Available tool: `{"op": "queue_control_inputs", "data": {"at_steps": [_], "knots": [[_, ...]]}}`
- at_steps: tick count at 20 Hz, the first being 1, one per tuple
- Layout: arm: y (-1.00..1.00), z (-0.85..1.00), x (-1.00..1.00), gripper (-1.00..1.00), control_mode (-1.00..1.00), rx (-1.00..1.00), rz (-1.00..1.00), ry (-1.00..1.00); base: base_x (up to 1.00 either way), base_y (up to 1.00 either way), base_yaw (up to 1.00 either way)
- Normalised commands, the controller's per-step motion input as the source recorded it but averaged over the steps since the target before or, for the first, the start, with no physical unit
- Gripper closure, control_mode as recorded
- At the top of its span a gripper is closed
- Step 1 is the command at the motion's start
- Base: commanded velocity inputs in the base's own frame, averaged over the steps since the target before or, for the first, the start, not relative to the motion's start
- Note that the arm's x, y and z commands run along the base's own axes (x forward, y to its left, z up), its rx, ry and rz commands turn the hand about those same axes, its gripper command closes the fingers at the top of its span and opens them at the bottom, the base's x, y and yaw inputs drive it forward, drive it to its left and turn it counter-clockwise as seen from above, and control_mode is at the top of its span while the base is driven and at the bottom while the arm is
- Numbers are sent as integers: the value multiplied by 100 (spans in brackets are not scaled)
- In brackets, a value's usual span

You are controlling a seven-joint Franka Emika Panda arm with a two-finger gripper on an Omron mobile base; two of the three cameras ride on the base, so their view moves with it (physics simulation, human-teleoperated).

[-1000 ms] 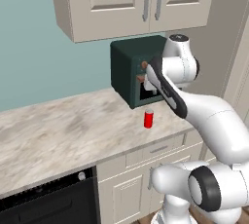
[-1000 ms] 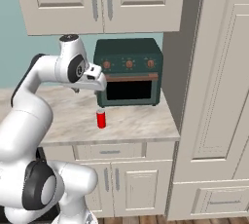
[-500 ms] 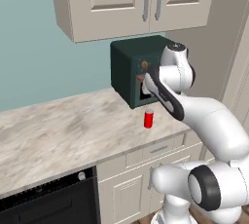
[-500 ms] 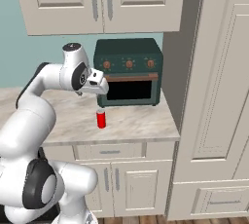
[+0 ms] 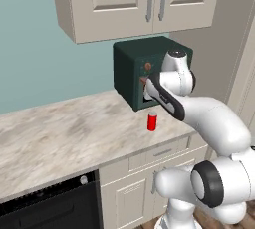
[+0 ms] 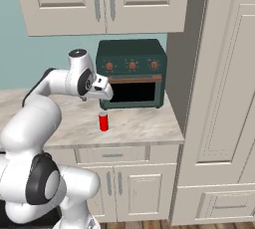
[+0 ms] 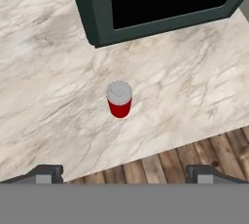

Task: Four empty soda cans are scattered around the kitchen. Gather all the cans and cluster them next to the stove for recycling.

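Small red soda can with silvery top [image 7: 119, 99] now sits centred below the wide-open gripper [image 7: 124, 172], which has swung over it, ready to descend.

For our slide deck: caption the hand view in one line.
Open gripper above an upright red soda can on the marble counter.

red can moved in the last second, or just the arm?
No. The red can stands at the same spot on the counter in front of the green toaster oven. Only the arm shifted, its gripper edging toward the oven, above the can.
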Motion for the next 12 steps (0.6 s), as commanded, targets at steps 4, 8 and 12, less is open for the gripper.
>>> {"op": "queue_control_inputs", "data": {"at_steps": [4, 8, 12], "knots": [[0, -18, 26, -100, -100, 0, 0, 0, 0, 0, 0], [0, -13, 29, -100, -100, 0, 0, 0, 0, 0, 0], [0, -13, 28, -100, -100, 0, 0, 0, 0, 0, 0]]}}
